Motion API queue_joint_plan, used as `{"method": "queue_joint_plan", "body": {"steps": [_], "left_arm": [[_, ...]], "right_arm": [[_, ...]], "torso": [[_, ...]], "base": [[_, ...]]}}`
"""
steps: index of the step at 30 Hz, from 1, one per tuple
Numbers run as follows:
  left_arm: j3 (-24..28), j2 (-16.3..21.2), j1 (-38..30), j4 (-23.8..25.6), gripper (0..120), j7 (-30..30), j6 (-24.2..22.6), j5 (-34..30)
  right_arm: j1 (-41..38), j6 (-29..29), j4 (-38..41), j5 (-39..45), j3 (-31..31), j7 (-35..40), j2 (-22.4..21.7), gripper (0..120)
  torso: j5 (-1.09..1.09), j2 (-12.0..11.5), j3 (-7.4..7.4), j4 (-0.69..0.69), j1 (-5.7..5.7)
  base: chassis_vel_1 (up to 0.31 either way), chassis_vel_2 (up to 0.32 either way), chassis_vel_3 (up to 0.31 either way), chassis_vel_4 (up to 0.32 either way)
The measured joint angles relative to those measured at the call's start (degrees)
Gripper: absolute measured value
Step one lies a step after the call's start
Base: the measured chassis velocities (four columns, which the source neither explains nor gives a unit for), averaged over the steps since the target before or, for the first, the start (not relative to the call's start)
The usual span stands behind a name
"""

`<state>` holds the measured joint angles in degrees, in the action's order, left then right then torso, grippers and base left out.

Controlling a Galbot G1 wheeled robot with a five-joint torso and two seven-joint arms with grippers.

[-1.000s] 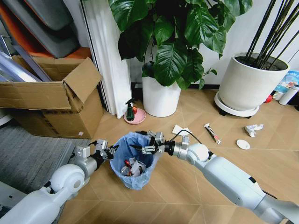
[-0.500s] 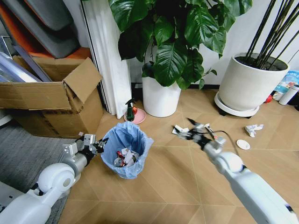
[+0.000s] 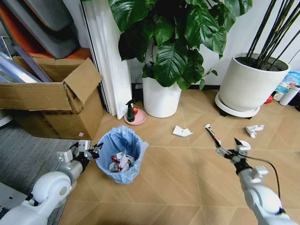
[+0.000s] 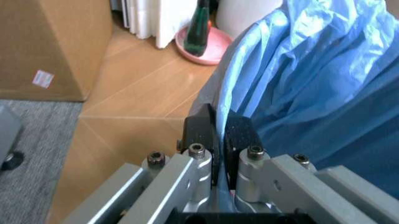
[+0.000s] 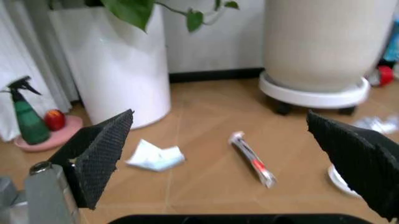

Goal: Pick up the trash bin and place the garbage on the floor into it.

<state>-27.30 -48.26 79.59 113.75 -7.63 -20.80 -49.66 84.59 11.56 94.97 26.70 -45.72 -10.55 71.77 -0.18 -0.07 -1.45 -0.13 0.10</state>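
The trash bin [image 3: 121, 157], lined with a crinkled light-blue bag [image 4: 311, 79], stands on the floor [image 3: 178, 183] with scraps inside. My left gripper [image 3: 92, 151] is shut on the bin's left rim, its black fingers [image 4: 201, 128] pinching the bag edge. My right gripper [image 3: 230, 147] hangs open low over the floor at the right, above a small white disc [image 5: 339, 179]. Garbage lies ahead of it: a folded white paper [image 3: 182, 131] [image 5: 156, 156], a stick wrapper [image 3: 212, 133] [image 5: 252, 158] and a crumpled paper [image 3: 254, 130].
An open cardboard box [image 3: 51, 101] stands at the left beside grey carpet [image 3: 28, 159]. A green spray bottle on a pink dish [image 3: 133, 114] sits by a white plant pot [image 3: 161, 98]. A larger pot [image 3: 248, 86] stands at the back right.
My right arm has swung away from over the bin to the right, down near the white disc. The bin, still held by my left gripper, has shifted a little left and farther away.
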Motion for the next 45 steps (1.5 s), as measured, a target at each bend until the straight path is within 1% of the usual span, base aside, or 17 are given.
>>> {"method": "queue_joint_plan", "body": {"steps": [3, 7, 18, 25, 28, 40, 45], "left_arm": [[-0.57, -0.57, 1.11, -0.17, 0, 0.35, 0.26, 0.73], [-0.60, -0.86, 1.31, -0.13, 0, 0.36, 0.29, 0.92], [0.34, -1.33, 1.96, 0.80, 0, 0.00, 0.23, 1.20], [0.57, -1.33, 1.81, 0.83, 0, -0.01, 0.22, 1.20], [0.74, -1.33, 1.66, 0.83, 0, -0.01, 0.21, 1.17], [1.11, -1.39, 1.05, 0.57, 0, -0.08, 0.16, 0.89], [1.42, -1.23, 0.62, 0.41, 0, -0.15, 0.12, 0.80]], "right_arm": [[0.76, 1.63, -1.71, -1.57, -0.84, -0.95, 1.35, 100], [0.71, 2.39, -3.58, -2.11, -0.87, -1.86, 2.04, 100], [-0.30, 3.24, -6.10, -2.01, -0.21, -4.20, 2.39, 100], [-0.32, 3.60, -6.27, -1.92, -0.15, -4.64, 2.36, 100], [-0.30, 3.68, -6.28, -1.92, -0.14, -4.77, 2.41, 100], [-0.42, 4.28, -6.77, -1.97, -0.09, -5.24, 2.25, 100], [-0.65, 4.38, -7.08, -1.95, 0.01, -5.35, 2.00, 100]], "torso": [[-0.01, 0.00, 0.00, 0.00, 0.00], [-0.01, 0.00, 0.00, 0.00, 0.00], [-0.01, 0.00, 0.00, 0.00, 0.00], [-0.01, 0.00, -0.01, -0.01, 0.00], [0.02, 0.00, -0.01, 0.00, 0.01], [-0.01, -0.01, -0.01, 0.00, 0.01], [0.02, -0.01, -0.01, 0.00, 0.01]], "base": [[0.000, 0.000, 0.000, 0.000], [0.000, 0.000, 0.000, 0.000], [-0.019, 0.010, 0.015, -0.004], [-0.204, 0.096, 0.183, -0.085], [-0.208, 0.111, 0.228, -0.111], [-0.190, 0.104, 0.184, -0.100], [-0.191, 0.101, 0.192, -0.100]]}}
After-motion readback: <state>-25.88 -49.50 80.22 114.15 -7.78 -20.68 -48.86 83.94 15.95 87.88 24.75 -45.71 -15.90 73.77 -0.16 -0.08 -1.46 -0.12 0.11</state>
